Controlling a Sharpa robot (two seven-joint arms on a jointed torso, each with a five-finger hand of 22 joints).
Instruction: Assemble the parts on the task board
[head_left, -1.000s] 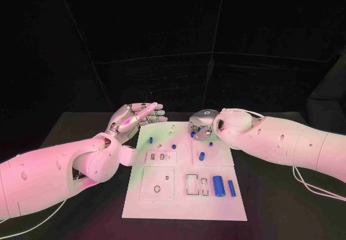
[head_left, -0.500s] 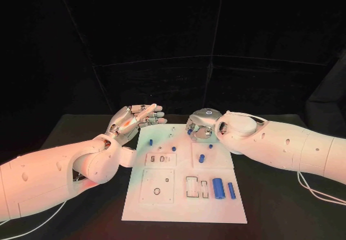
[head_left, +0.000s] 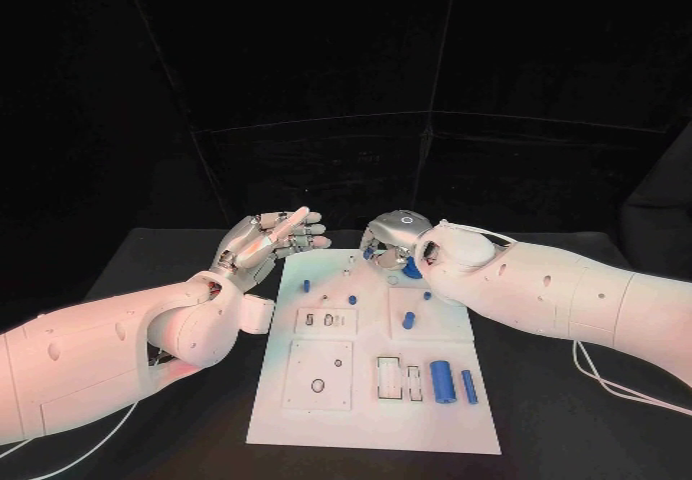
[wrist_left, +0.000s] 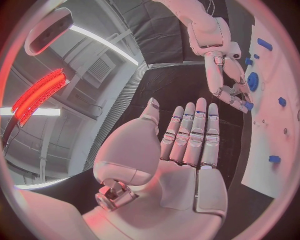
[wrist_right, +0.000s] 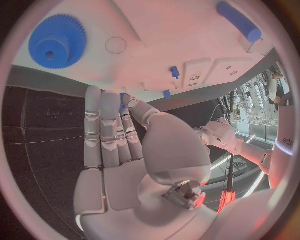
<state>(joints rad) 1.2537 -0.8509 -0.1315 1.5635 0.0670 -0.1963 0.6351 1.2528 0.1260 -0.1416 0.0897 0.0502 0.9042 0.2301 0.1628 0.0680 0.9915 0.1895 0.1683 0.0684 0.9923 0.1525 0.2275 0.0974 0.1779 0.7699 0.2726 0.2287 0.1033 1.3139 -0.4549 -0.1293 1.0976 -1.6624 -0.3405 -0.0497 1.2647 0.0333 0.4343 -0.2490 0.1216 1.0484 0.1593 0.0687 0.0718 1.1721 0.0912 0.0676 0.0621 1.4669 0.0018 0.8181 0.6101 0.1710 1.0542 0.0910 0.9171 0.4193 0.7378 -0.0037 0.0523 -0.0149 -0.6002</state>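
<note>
From the head view we see the white board (head_left: 378, 345) lying mid-counter (head_left: 144, 270), blue parts scattered on it: two cylinders (head_left: 438, 381) side by side at its near right, small pegs (head_left: 408, 320) further up. Our left hand (head_left: 270, 238) hovers off the board's far left corner, fingers straight and together, holding nothing. Our right hand (head_left: 392, 240) hangs over the far edge, a bit of blue at its fingers.

From the left wrist, we see that hand's (wrist_left: 181, 150) palm flat and bare. Across the dark counter, the right hand (wrist_left: 228, 87) reaches down beside a blue gear (wrist_left: 252, 81) on the board (wrist_left: 275, 110).

From the right wrist, our hand (wrist_right: 125, 140) pinches a small blue part (wrist_right: 123, 101) between thumb and fingertip, the other fingers straight. The gear (wrist_right: 57, 41) lies on the board (wrist_right: 175, 35) beyond, with a cylinder (wrist_right: 237, 21) and two pegs (wrist_right: 175, 72).
</note>
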